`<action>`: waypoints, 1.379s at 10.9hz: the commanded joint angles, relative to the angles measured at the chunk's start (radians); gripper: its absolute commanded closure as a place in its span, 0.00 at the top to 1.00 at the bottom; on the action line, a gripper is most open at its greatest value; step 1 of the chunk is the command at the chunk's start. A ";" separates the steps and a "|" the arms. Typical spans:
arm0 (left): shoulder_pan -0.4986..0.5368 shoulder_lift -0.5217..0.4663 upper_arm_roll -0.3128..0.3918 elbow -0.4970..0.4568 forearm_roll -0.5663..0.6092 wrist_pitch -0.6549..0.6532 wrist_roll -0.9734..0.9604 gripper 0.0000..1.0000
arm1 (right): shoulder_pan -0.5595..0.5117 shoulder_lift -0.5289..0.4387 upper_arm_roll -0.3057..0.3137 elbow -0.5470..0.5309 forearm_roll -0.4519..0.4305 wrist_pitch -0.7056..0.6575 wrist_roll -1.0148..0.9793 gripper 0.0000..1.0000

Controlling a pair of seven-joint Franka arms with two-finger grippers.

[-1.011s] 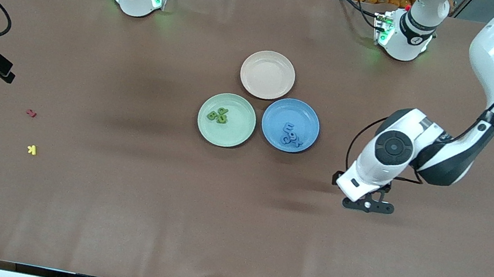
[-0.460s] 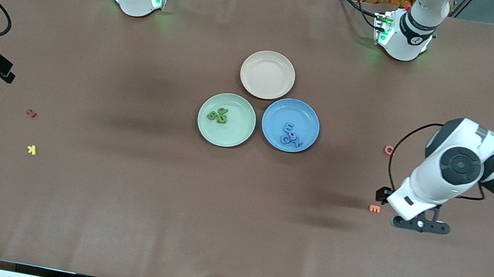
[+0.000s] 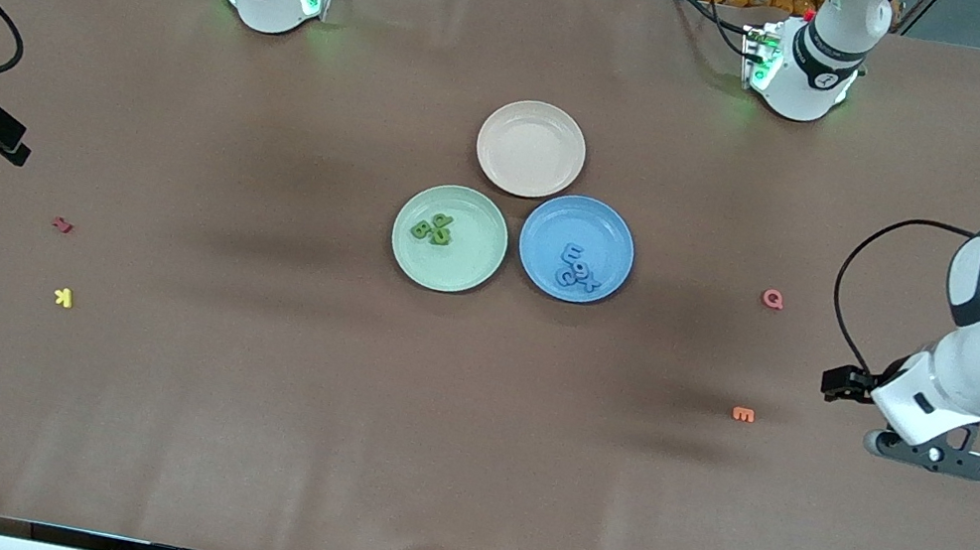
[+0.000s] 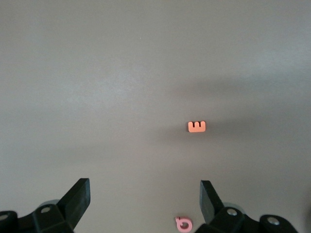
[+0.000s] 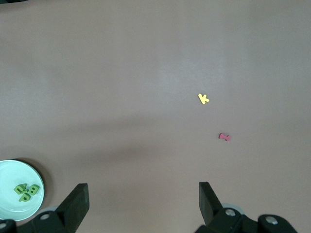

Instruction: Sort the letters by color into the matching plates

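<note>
I am holding my left gripper (image 3: 930, 455) wide open and empty over bare table by the orange E (image 3: 743, 414); my right gripper (image 5: 141, 204) is waiting, also open (both empty). Green letters (image 3: 434, 228) are lying in the mint plate (image 3: 470, 272), blue letters (image 3: 578, 267) in the blue plate (image 3: 550, 220), both toward the table's middle, nearer my left arm.

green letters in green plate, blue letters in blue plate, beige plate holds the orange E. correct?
Not quite. The beige plate holds nothing; the front view shows the orange E lying on the table toward the left arm's end. Green letters are in the green plate, blue letters in the blue plate.
</note>
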 commanded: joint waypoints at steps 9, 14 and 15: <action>-0.118 -0.375 0.124 0.072 -0.149 -0.306 -0.016 1.00 | 0.016 -0.004 -0.009 -0.010 0.011 0.015 0.001 1.00; -0.121 -0.448 0.139 0.083 -0.151 -0.365 -0.013 1.00 | 0.016 0.001 -0.009 -0.010 0.011 0.019 0.001 1.00; -0.119 -0.445 0.141 0.083 -0.151 -0.365 -0.013 1.00 | 0.016 0.002 -0.009 -0.010 0.011 0.019 0.001 1.00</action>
